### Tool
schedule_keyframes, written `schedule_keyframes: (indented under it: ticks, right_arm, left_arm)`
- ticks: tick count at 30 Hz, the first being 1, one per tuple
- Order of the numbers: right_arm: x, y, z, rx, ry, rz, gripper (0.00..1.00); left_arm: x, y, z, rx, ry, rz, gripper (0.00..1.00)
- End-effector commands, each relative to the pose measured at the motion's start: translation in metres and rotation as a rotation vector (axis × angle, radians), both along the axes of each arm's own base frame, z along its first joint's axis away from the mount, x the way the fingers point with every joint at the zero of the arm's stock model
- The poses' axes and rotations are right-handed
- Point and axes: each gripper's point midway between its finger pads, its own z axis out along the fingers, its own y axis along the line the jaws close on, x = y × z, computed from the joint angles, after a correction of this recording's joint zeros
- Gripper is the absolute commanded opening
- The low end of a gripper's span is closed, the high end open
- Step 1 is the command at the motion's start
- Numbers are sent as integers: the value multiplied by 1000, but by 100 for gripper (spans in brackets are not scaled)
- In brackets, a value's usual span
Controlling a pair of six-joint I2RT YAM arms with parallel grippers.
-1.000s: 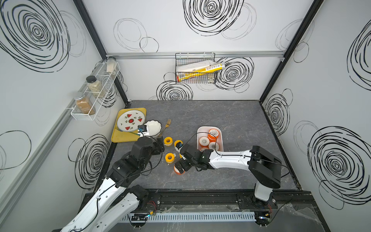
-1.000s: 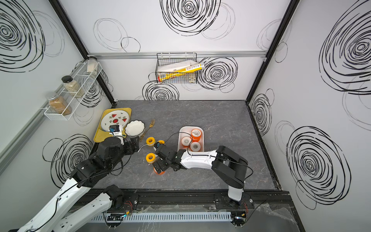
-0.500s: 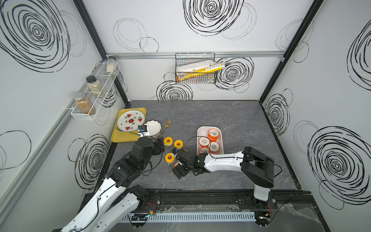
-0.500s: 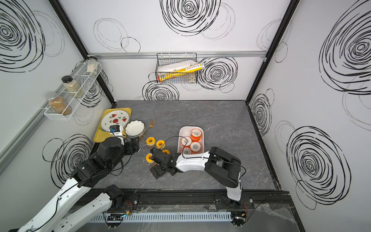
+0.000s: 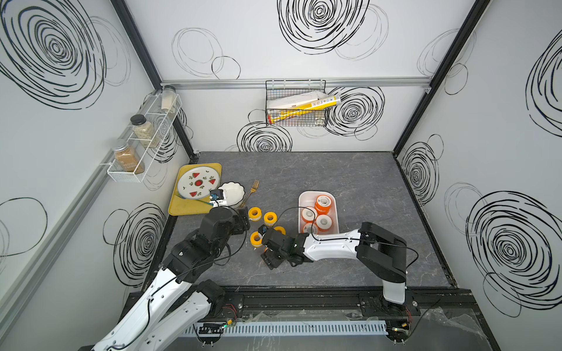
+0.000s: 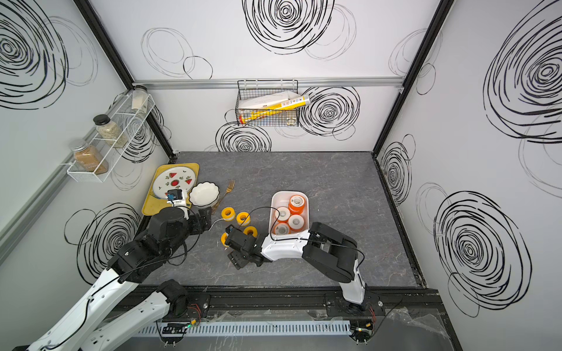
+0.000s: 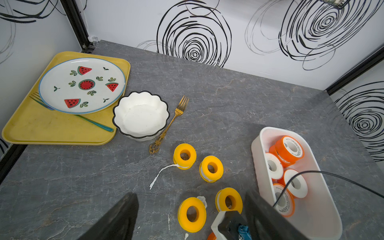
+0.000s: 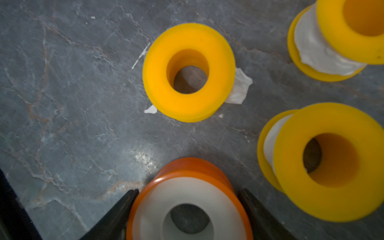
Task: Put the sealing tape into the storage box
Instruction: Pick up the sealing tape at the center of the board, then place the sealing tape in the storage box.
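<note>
**Operator:** On the grey table [image 5: 304,170], in among the yellow spools [image 7: 211,171], which step am I at?

**Spotter:** You are at the pickup. Your right gripper [image 8: 188,190] straddles the orange spool [image 8: 182,170], which stands flat on the table. There is a finger at each side of its rim, but I cannot tell whether you have clamped it.

**Operator:** And my left?

**Spotter:** Your left gripper [image 7: 190,194] hangs wide open near the yellow spools, with nothing in it.

**Operator:** How far along am I?

**Spotter:** Roughly halfway, I judge. Four spools lie in the white box [image 5: 317,192]. You have four yellow ones and this orange one outside it.

**Operator:** What does the next move need?

**Spotter:** You need a sure pinch first, then a straight lift so that you do not knock the yellow neighbours just beside it. You then carry it over the box wall and let go above the bare floor there. Mind your own black cable [image 7: 307,172], which loops over that box.
</note>
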Motion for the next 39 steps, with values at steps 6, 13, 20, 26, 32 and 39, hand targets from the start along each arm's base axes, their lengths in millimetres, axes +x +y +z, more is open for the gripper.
schedule_keyframes:
  ticks: [6, 13, 20, 26, 32, 39]
  right_arm:
    - [-7, -4, 10, -2, 29, -10, 54]
    - [-10, -12, 45, 58, 10, -10, 51]
    - [-4, -36, 94, 101, -72, -46, 50]
    - [30, -78, 137, 128, -171, -142, 50]
    - [87, -134, 156, 186, -227, -287, 48]
    - [140, -174, 132, 146, -208, -388, 47]
  left_arm:
    - [6, -2, 5, -10, -32, -3, 87]
    - [6, -2, 6, -11, -35, -4, 87]
    - [5, -3, 6, -13, -34, -7, 87]
    - [6, -3, 6, -12, -33, -6, 87]
    - [6, -3, 4, -9, -29, -6, 87]
    - [7, -4, 2, -6, -22, -7, 87]
